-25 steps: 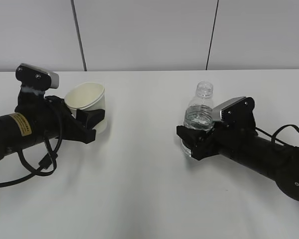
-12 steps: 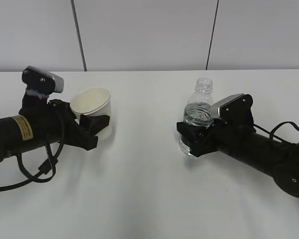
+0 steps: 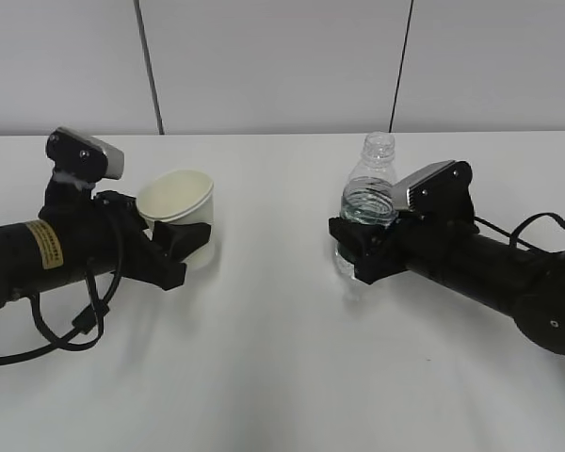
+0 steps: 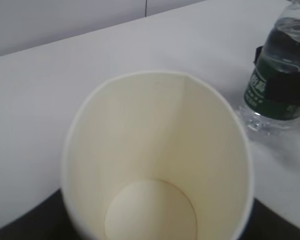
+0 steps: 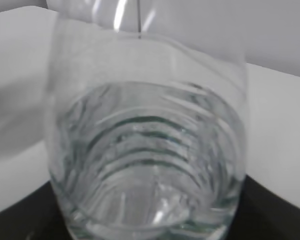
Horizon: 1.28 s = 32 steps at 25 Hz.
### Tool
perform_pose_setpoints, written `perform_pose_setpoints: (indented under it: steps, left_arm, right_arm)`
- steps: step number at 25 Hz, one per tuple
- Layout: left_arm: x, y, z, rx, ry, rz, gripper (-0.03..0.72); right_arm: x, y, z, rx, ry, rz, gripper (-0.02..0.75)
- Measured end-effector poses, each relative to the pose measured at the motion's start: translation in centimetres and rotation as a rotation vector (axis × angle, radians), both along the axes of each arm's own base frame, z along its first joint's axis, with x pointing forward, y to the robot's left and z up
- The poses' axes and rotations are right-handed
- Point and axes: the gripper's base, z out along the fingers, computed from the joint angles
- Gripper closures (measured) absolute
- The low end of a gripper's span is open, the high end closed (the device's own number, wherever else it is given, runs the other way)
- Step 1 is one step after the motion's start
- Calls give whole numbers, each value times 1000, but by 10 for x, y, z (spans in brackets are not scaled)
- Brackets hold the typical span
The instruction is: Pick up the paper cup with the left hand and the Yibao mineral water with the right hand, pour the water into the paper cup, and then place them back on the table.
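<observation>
The off-white paper cup (image 3: 179, 214) is held upright in my left gripper (image 3: 184, 245), just above the white table (image 3: 273, 358); in the left wrist view the cup (image 4: 155, 165) fills the frame and is empty. The clear Yibao bottle (image 3: 365, 202), capless, with water inside, is gripped round its green label by my right gripper (image 3: 358, 250) and lifted off the table, leaning slightly right. It fills the right wrist view (image 5: 145, 150) and shows at the right of the left wrist view (image 4: 280, 75). In the wrist views both grippers' fingers are mostly hidden by what they hold.
A grey panelled wall (image 3: 282, 66) runs behind the table's far edge. Black cables (image 3: 66, 320) loop from the left arm onto the table, and a cable (image 3: 532, 226) trails behind the right arm. A gap of bare table separates cup and bottle.
The left gripper has carried the cup right and turned it more upright. The right gripper has lifted the bottle and moved it slightly left, toward the cup.
</observation>
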Motion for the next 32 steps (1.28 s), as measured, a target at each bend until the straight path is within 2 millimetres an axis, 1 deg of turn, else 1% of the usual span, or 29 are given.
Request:
perform_pose_setpoints:
  steps: [3,7,9,14,18,21,26,28,32]
  left_arm:
    - [-2,-2,-1,-1,16,-33,276]
    - [-6,-5,-2,5,34,-86,276]
    - [-8,-6,-3,12,37,-108,276]
    - [-9,-7,-3,14,42,-123,276]
    - [-9,-7,-3,15,42,-126,276]
    - [-9,-7,-3,10,37,-129,276]
    - [-9,-8,-2,7,34,-134,276]
    - [-9,-8,-2,7,34,-134,276]
    - [-10,-8,-3,9,33,-138,276]
  right_arm:
    - [3,2,6,-14,-18,25,260]
    - [13,8,26,-49,-58,47,260]
    - [18,17,33,-77,-70,75,260]
    - [28,50,47,-140,-101,160,260]
    - [36,68,61,-162,-142,193,260]
    - [42,77,69,-185,-162,208,260]
    - [47,86,75,-240,-187,244,260]
    - [48,87,75,-265,-201,259,260]
    - [49,89,66,-337,-235,295,260]
